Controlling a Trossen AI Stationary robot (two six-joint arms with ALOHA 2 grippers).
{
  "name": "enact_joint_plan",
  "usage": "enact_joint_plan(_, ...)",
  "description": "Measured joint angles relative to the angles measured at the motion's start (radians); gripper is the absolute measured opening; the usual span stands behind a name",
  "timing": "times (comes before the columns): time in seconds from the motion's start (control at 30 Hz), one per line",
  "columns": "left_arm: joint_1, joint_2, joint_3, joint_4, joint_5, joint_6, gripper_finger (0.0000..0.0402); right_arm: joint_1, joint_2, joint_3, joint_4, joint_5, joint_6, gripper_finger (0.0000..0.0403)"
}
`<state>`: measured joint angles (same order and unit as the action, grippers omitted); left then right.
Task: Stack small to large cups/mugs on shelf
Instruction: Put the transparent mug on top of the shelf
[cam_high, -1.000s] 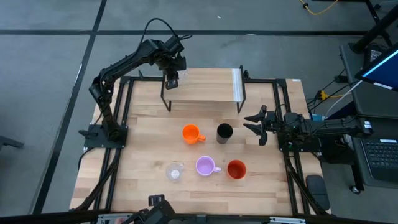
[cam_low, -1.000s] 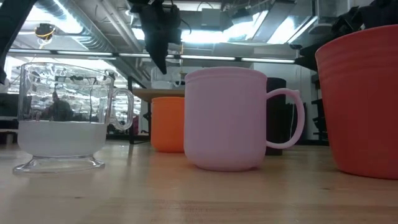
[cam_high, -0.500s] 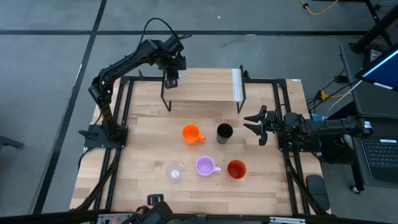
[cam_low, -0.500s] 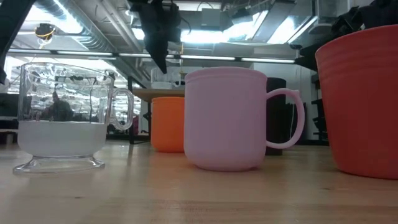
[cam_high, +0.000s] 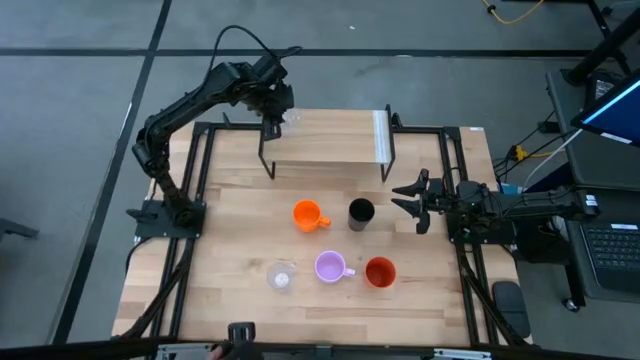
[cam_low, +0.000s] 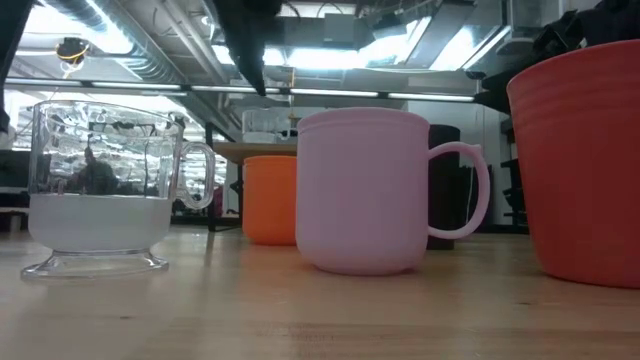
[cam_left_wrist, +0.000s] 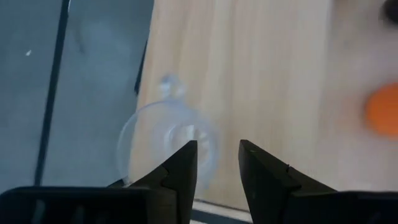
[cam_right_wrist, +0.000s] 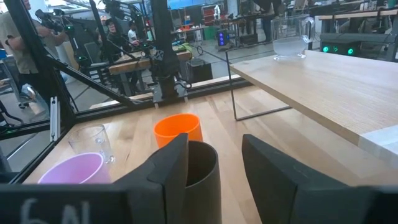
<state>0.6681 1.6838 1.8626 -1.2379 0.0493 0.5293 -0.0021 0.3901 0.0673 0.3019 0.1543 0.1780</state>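
Note:
The shelf stands at the table's far side. A clear glass cup stands upright on its top board near the left end, and shows in the left wrist view too. My left gripper hangs open just above and to the near left of that cup, touching nothing. On the table stand the orange mug, the black cup, the lilac mug, the red-orange cup and a second glass cup. My right gripper waits open to the right of the black cup.
Black frame rails run along the table's left and right sides. Most of the shelf's top board to the right of the glass cup is bare, with a pale strip at its right end. People and benches show in the room beyond.
My left gripper has risen off the glass cup. The cup stays upright on the shelf's left end, now showing clear of the fingers in the high view.

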Motion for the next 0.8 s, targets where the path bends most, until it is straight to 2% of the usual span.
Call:
enact_joint_plan(0.13,-0.053,-0.048,0.0,0.011,0.07,-0.173,0.0112,0.0,0.0,0.0,0.0,0.0,0.0,0.0154)
enact_joint_plan(0.2,-0.096,-0.07,0.0,0.008,0.074,-0.249,0.0112,0.0,0.0,0.0,0.0,0.0,0.0,0.0154)
enact_joint_plan(0.5,-0.303,-0.11,0.0,-0.003,0.071,-0.294,0.0112,0.0,0.0,0.0,0.002,-0.001,0.0,0.0154)
enact_joint_plan(0.67,-0.389,-0.11,0.0,0.017,0.073,-0.427,0.0117,0.0,0.0,0.0,0.006,-0.023,-0.001,0.0154)
enact_joint_plan(0.8,-0.426,-0.11,0.0,0.001,0.03,-0.547,0.0141,0.0,0.0,0.0,0.006,-0.024,0.0,0.0154)
